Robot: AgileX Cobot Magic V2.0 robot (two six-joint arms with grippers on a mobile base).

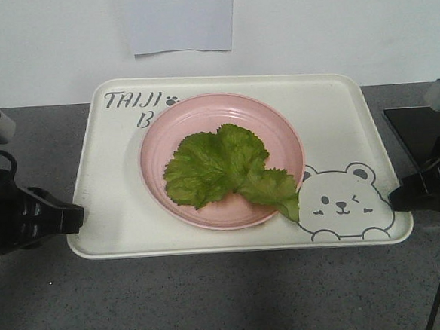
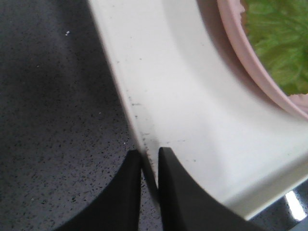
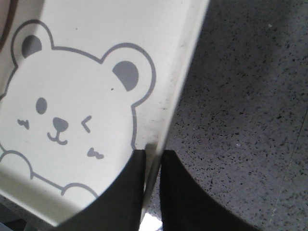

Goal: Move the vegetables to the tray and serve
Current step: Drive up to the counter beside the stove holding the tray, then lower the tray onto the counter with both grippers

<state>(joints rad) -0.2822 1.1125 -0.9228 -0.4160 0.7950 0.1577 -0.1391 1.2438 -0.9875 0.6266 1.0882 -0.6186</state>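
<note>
The cream-white tray (image 1: 338, 119) with the bear drawing is held up above the grey counter. A round pink plate (image 1: 274, 131) stands on it, holding the green ruffled vegetables (image 1: 220, 169), one leaf tip hanging over the plate's edge. My left gripper (image 1: 79, 217) is shut on the tray's left rim (image 2: 144, 130), one finger inside and one outside (image 2: 149, 156). My right gripper (image 1: 393, 196) is shut on the tray's right rim (image 3: 168, 125) beside the bear (image 3: 153, 159). The lettuce also shows past the pink plate (image 2: 250, 62) in the left wrist view (image 2: 281, 43).
A white wall with a sheet of paper (image 1: 181, 18) stands right behind the tray. A black flat object (image 1: 418, 132) lies on the counter at the right. The speckled grey counter (image 1: 214, 301) runs in front of the tray.
</note>
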